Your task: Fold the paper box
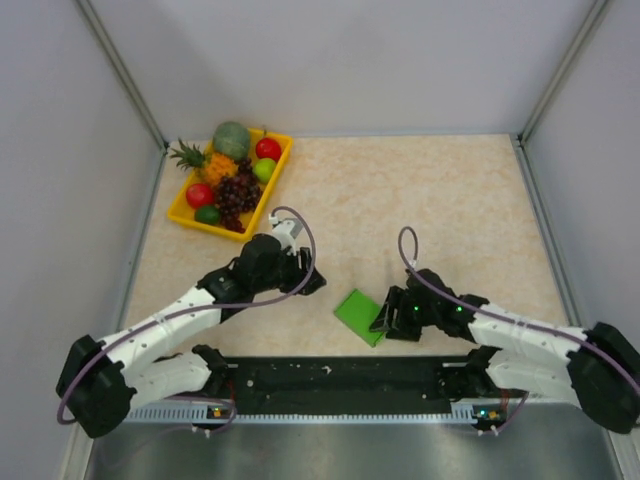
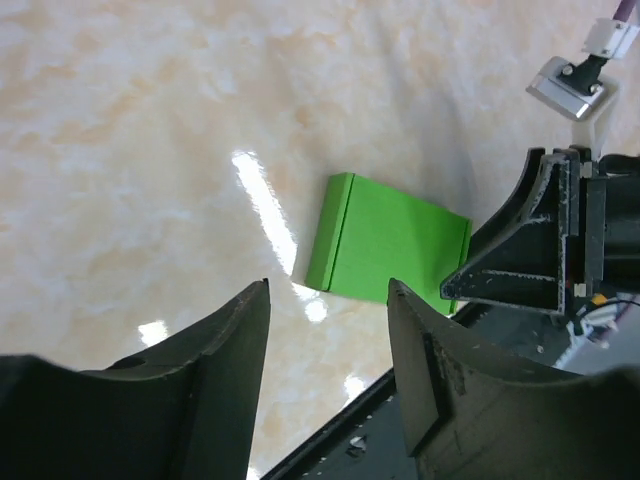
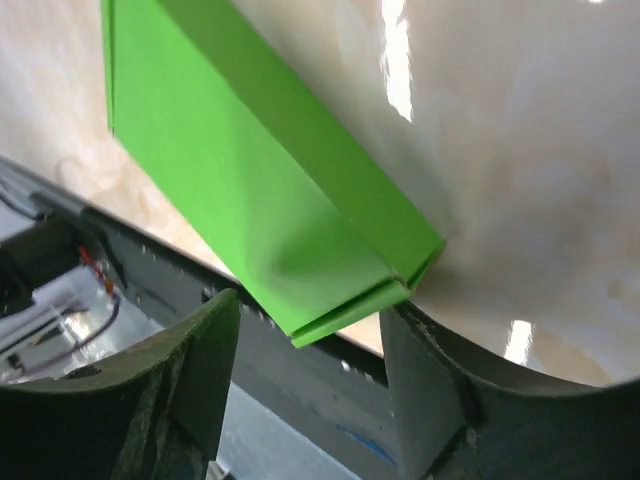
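Note:
The paper box (image 1: 358, 314) is a flat, folded bright green rectangle lying on the table near the front edge, between the two arms. My left gripper (image 1: 312, 281) hovers to its left. In the left wrist view it (image 2: 328, 290) is open and empty, with the box (image 2: 395, 245) a little beyond its fingertips. My right gripper (image 1: 384, 316) sits at the box's right end. In the right wrist view it (image 3: 310, 306) is open. The box's (image 3: 250, 180) near corner reaches to just in front of its fingertips, close to the right finger (image 3: 430, 370), and is not clamped.
A yellow tray (image 1: 281, 167) with several fruits stands at the back left. A black strip (image 1: 330, 375) runs along the table's front edge just in front of the box. Grey walls close off the left, right and back sides.

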`<action>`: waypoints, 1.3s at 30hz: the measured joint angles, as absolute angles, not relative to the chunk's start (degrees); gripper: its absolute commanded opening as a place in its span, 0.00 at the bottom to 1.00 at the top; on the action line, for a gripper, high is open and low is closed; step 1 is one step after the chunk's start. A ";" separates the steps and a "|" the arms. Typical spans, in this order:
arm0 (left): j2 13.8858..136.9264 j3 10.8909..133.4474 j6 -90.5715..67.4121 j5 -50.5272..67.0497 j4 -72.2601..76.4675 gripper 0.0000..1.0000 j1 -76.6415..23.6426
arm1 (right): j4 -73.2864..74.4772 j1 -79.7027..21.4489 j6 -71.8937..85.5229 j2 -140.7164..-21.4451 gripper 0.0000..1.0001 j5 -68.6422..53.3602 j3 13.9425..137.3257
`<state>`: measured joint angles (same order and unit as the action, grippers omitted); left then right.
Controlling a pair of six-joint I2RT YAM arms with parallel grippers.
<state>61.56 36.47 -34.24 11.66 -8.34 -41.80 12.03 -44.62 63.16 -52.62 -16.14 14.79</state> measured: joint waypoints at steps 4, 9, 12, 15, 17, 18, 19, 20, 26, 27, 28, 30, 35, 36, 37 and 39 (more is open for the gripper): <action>53.28 36.80 -30.55 4.40 -14.96 0.52 -41.23 | 11.70 -44.73 55.44 -70.26 0.57 -10.63 27.94; 38.74 36.77 -25.61 -4.14 -18.31 0.51 -41.23 | 8.88 -44.77 41.67 -92.12 0.56 -8.21 50.76; 32.62 36.77 -24.43 -8.86 -20.18 0.52 -41.23 | 9.15 -44.82 33.56 -102.15 0.58 -10.66 62.46; 30.26 36.21 -23.92 -11.33 -21.69 0.66 -41.21 | 8.51 -44.97 26.94 -111.66 0.63 -15.42 73.52; 30.92 35.73 -24.03 -12.16 -23.05 0.73 -41.19 | 8.14 -44.99 24.80 -114.89 0.66 -17.96 77.60; 31.79 35.73 -24.10 -12.49 -23.73 0.75 -41.08 | 8.14 -44.64 24.53 -115.11 0.68 -18.37 78.35; 33.63 35.83 -24.58 -12.82 -24.64 0.75 -40.82 | 8.23 -44.23 24.64 -114.87 0.68 -18.94 78.41; 36.05 36.38 -24.88 -12.62 -25.69 0.75 -40.16 | 8.23 -43.59 25.80 -114.24 0.69 -19.35 78.22; 56.03 42.81 -22.79 -6.81 -28.73 0.61 -35.42 | 5.96 -29.19 32.23 -98.21 0.71 -21.34 61.54; 58.50 43.92 -21.96 -5.58 -28.84 0.58 -35.20 | 6.48 -25.98 32.51 -94.67 0.71 -21.02 58.83; 61.56 45.93 -20.45 -3.60 -29.61 0.62 -35.00 | 6.44 -23.83 32.60 -91.79 0.71 -20.82 56.69; 68.42 51.18 -17.19 -0.30 -30.74 0.73 -35.14 | 7.11 -20.97 32.38 -84.53 0.71 -20.62 51.77; 85.78 65.67 -9.56 -0.27 -32.82 0.86 -39.38 | 8.12 -21.71 30.39 -70.98 0.72 -21.98 43.81; 89.32 68.18 -8.19 -0.30 -33.50 0.86 -40.03 | 8.43 -21.74 29.89 -68.47 0.72 -22.48 42.22; 91.94 70.00 -7.18 -0.32 -34.20 0.86 -40.51 | 8.69 -21.74 29.61 -67.16 0.73 -22.59 41.45; 97.56 73.10 -4.71 -0.82 -35.88 0.86 -41.17 | 8.95 -21.74 29.02 -63.68 0.74 -22.83 39.05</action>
<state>97.56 73.10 -4.71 -0.82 -35.88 -41.17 8.95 -21.74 29.02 -63.68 -22.83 39.05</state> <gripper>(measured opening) 0.857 0.723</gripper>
